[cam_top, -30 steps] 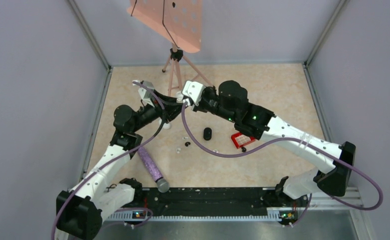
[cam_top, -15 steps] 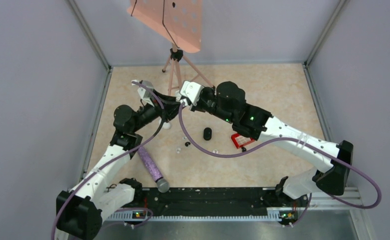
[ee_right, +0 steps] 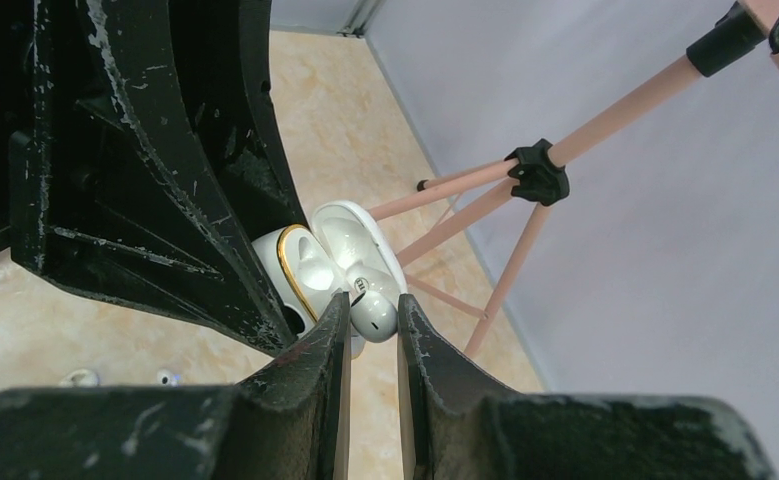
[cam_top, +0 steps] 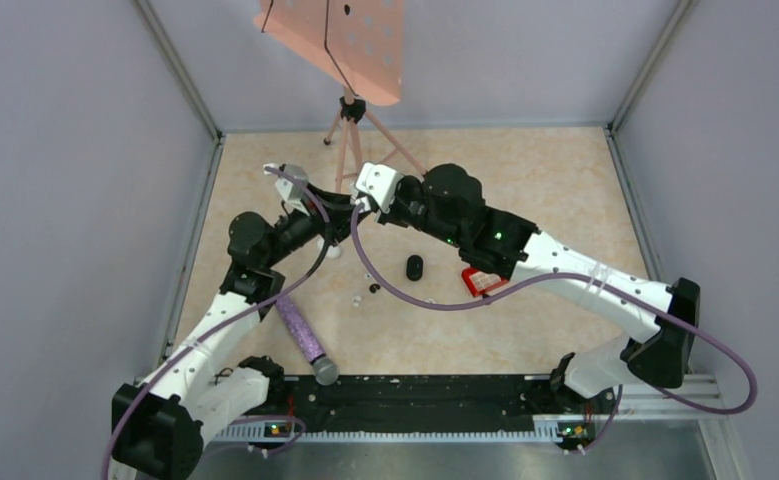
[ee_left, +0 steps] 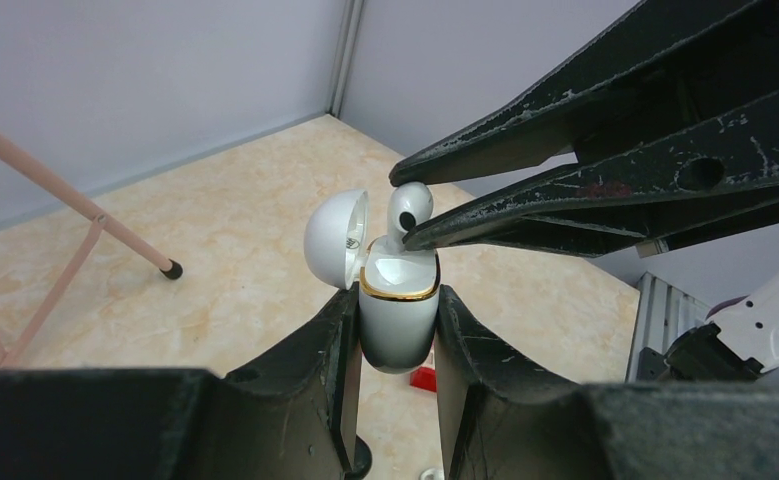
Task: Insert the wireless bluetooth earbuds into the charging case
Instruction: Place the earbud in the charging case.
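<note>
One earbud [ee_left: 410, 203] in right tool [ee_right: 371, 305], atop charging case [ee_left: 397, 320], in left tool [ee_left: 395, 298]

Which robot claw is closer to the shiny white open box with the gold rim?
Left. The left gripper clamps the box between its fingers; the right gripper sits just above, pinching a white earbud.

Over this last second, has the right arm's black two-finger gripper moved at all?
Yes. The right gripper has edged left in the top view, closer to the pink tripod stand, carrying its glossy white earbud.

Smooth glossy white plastic charging case [ee_left: 397, 325] with shiny gold trim
</note>
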Tool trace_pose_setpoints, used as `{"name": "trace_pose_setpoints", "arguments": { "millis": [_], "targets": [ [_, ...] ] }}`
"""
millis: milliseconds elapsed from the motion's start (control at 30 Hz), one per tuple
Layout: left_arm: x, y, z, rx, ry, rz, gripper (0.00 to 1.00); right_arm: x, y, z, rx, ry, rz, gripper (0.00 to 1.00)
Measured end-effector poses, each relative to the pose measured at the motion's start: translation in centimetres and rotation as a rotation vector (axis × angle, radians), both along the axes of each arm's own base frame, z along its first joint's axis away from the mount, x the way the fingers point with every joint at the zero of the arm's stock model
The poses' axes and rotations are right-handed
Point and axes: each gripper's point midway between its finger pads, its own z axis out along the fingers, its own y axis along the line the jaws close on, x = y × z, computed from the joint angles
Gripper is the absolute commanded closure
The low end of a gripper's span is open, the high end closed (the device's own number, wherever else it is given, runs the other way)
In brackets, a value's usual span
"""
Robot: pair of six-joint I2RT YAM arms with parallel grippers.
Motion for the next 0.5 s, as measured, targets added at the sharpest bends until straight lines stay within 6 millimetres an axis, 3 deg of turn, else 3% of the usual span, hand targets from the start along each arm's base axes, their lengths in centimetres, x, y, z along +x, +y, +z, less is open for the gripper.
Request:
{"name": "trace_pose_setpoints", "arguments": {
  "millis": [200,367,500],
  "targets": [
    [0.0,0.1,-0.6,0.015,-0.008,0.005,1.00,-0.2,0.1,-0.3,-0.012,0.041,0.004,0.61],
    [0.0,0.2,-0.6,0.019,-0.028,0.012,1.00,-1.2,0.2,0.2,-0.016,0.087,0.037,0.35],
    [0.0,0.1,-0.4,0.015,-0.046,0.009,1.00,-2.3,-0.1,-0.2,-0.041,0.129,0.071,0.28]
  ]
}}
